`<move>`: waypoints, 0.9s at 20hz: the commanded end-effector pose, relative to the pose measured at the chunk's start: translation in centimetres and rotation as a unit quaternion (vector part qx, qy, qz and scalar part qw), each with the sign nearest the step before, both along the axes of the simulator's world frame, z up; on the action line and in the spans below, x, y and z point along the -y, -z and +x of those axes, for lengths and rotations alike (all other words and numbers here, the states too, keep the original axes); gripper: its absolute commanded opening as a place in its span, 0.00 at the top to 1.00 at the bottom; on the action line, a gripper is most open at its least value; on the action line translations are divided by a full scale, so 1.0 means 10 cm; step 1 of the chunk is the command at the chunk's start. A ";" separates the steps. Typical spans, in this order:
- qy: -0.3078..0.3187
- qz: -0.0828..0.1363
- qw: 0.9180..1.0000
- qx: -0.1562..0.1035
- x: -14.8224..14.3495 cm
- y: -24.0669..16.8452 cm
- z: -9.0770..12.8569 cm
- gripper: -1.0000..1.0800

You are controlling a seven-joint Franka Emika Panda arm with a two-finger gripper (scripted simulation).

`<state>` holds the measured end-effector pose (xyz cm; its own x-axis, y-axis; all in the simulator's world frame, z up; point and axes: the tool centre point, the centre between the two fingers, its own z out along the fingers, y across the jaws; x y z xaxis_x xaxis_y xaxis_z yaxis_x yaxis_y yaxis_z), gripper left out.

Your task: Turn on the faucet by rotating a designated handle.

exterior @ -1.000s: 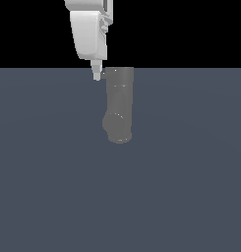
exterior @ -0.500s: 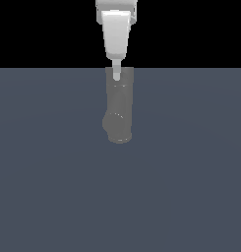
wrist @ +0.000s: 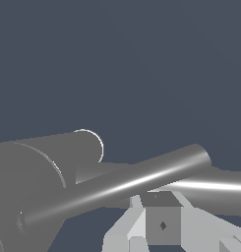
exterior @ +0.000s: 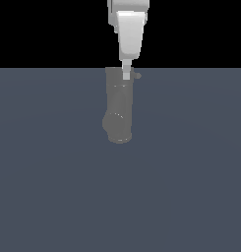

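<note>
In the exterior view, the grey faucet (exterior: 118, 106) stands on the flat blue-grey floor (exterior: 191, 187). The white robot arm (exterior: 129, 29) comes down from above. Its fingers (exterior: 126, 74) hang in front of the faucet's far end. A small bit of the handle (exterior: 137, 75) pokes out just beside the fingers, on the exterior view's right. I cannot tell if the fingers are wide or narrow.

In the wrist view, the handle (wrist: 136, 179) is a long grey rod. It lies very close to the fingers (wrist: 156, 221) and crosses in front of them. The faucet (wrist: 28, 187) is big and round beside it.
</note>
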<state>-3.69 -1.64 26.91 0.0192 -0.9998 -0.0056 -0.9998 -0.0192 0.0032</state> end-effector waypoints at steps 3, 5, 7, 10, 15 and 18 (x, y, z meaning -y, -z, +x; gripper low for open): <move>0.009 -0.001 1.000 0.001 0.17 0.00 0.08 1.00; 0.010 -0.001 1.000 0.001 0.22 0.00 0.12 1.00; 0.011 -0.001 1.000 0.001 0.26 0.00 0.15 1.00; 0.013 -0.001 1.000 0.001 0.33 0.00 0.20 1.00; 0.016 -0.001 1.000 0.001 0.44 0.00 0.28 1.00; 0.018 -0.002 1.000 0.001 0.51 0.00 0.33 1.00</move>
